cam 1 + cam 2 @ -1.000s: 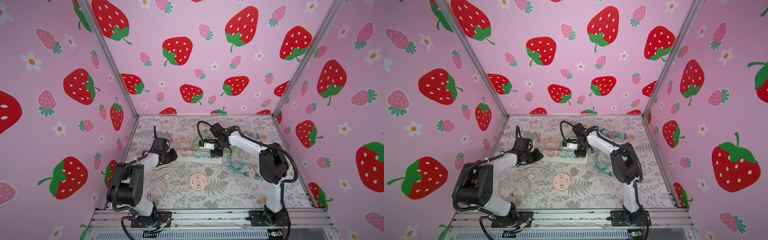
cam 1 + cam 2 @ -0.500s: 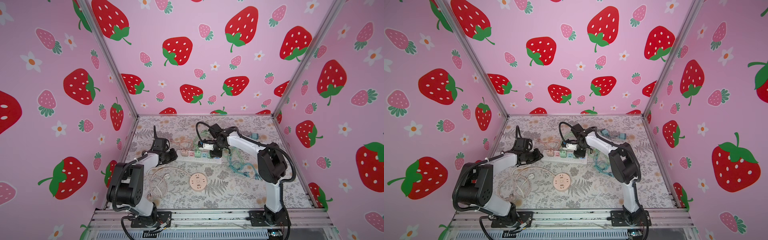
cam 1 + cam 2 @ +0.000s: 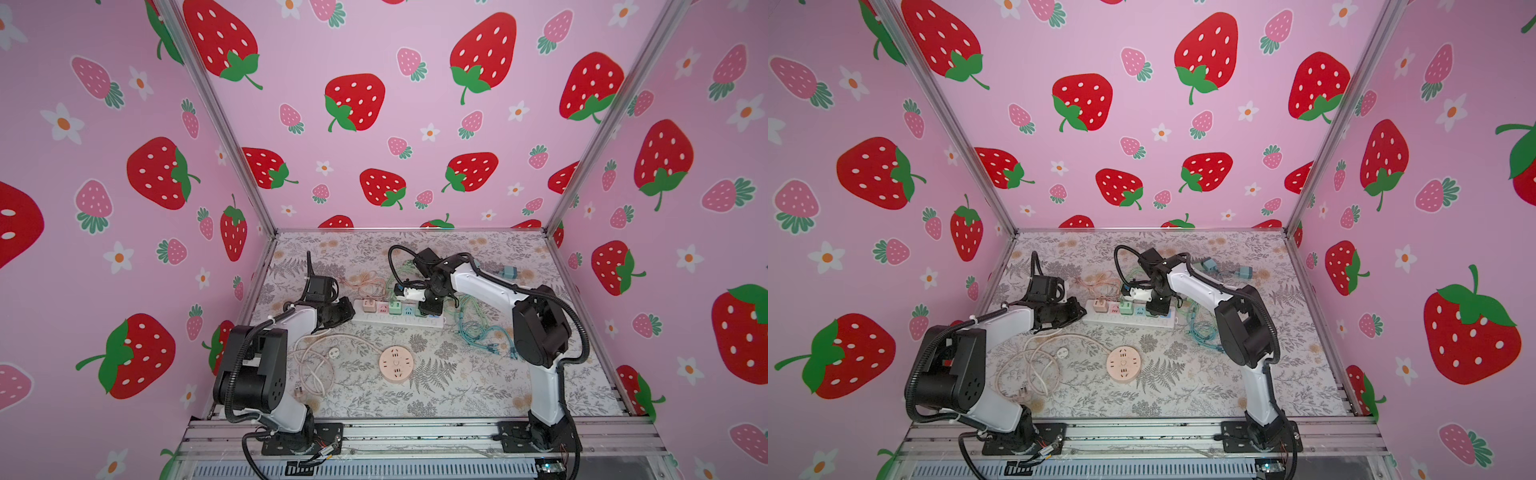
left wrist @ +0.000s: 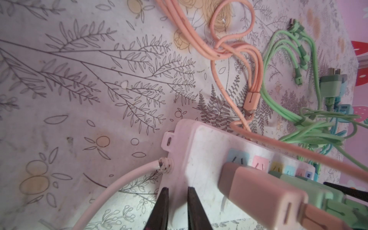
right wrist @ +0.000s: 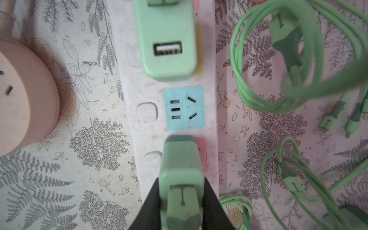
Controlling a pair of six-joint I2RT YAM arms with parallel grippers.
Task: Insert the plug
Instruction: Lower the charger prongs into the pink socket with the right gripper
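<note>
A white power strip [image 3: 399, 319] [image 3: 1129, 320] lies across the middle of the floral mat. My right gripper [image 5: 181, 183] is shut on a green plug [image 5: 180, 163], which stands upright over the strip's pink socket [image 5: 201, 153]. How deep its pins sit is hidden. The blue socket [image 5: 183, 108] beside it is bare. In both top views the right gripper [image 3: 430, 309] [image 3: 1156, 307] points down at the strip's right part. My left gripper [image 4: 177, 191] [image 3: 347, 309] pinches the left end of the power strip [image 4: 199, 155], its fingers close together.
A green USB adapter [image 5: 168, 39] and a peach adapter [image 4: 258, 195] sit in the strip. A round peach socket hub [image 3: 396, 363] lies in front, a white cable coil [image 3: 311, 365] front left. Green cables [image 5: 278, 89] and teal cables [image 3: 482, 328] crowd the right.
The right arm has edged slightly to the left over the strip with the plug still in its jaws. The left arm has not moved.
</note>
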